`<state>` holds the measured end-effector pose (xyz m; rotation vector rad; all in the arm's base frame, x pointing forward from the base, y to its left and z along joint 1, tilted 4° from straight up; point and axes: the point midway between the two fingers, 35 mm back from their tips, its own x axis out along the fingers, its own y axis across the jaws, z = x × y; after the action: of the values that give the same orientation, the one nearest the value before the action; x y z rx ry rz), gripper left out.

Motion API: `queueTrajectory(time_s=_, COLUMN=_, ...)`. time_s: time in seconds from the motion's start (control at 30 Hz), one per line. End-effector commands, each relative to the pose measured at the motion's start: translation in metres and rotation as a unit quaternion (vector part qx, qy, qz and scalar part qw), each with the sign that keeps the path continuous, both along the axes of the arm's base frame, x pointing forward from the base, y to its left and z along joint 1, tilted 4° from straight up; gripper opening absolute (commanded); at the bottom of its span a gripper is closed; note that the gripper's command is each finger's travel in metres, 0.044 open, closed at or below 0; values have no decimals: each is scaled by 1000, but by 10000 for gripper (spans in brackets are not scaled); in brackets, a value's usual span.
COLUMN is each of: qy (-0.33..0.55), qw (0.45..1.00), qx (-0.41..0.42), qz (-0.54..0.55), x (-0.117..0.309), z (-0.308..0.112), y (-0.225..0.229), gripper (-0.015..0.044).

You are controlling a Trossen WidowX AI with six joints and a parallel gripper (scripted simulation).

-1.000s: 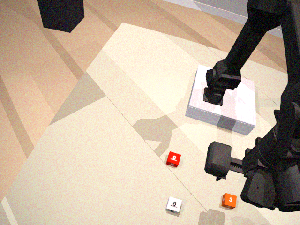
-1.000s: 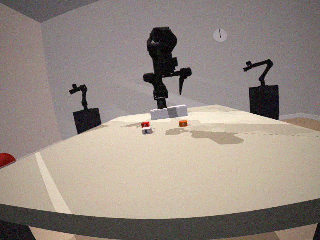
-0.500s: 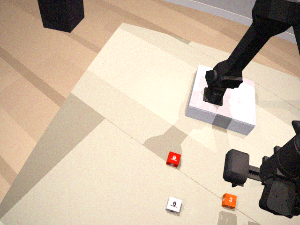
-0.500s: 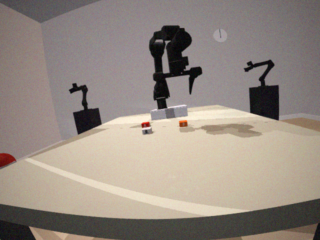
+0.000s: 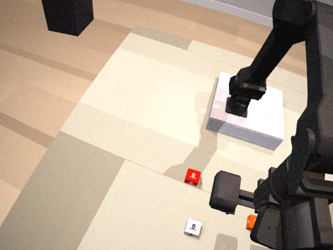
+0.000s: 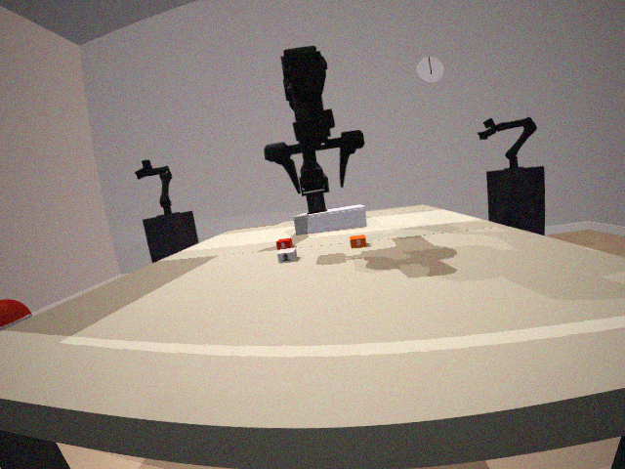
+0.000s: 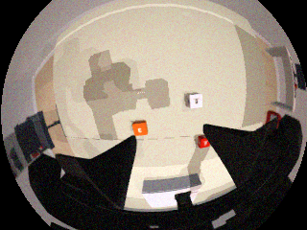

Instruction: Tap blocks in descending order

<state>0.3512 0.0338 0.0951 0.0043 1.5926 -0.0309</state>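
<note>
A red block (image 5: 192, 176) (image 6: 284, 243) (image 7: 203, 141) shows an underlined digit that looks like a 9. A white block (image 5: 193, 227) (image 6: 286, 255) (image 7: 195, 101) shows an underlined 6. An orange block (image 5: 251, 222) (image 6: 357, 240) (image 7: 140, 127) is partly hidden by the arm in the top view; its digit looks like a 3. My gripper (image 6: 320, 190) (image 7: 170, 133) is open and empty, pointing down high above the table. In the wrist view the orange block is near the left fingertip and the red block is just beside the right fingertip. No block is touched.
The arm's base stands on a white box (image 5: 265, 114) (image 6: 337, 219) (image 7: 165, 198) behind the blocks. The arm crosses the right side of the top view and casts shadows on the table (image 5: 150, 212) (image 6: 303, 313). Two other arms on dark pedestals stand beyond the table.
</note>
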Motion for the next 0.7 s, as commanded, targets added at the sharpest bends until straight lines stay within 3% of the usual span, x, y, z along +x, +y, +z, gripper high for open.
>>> queueTrajectory(time_s=0.0, qy=2, qw=1000, qx=-6, qz=-9, x=11, z=0, y=-67, gripper=400)
queueTrajectory(time_s=0.67, qy=2, qw=1000, qx=-7, qz=-9, x=12, z=1, y=-78, gripper=400)
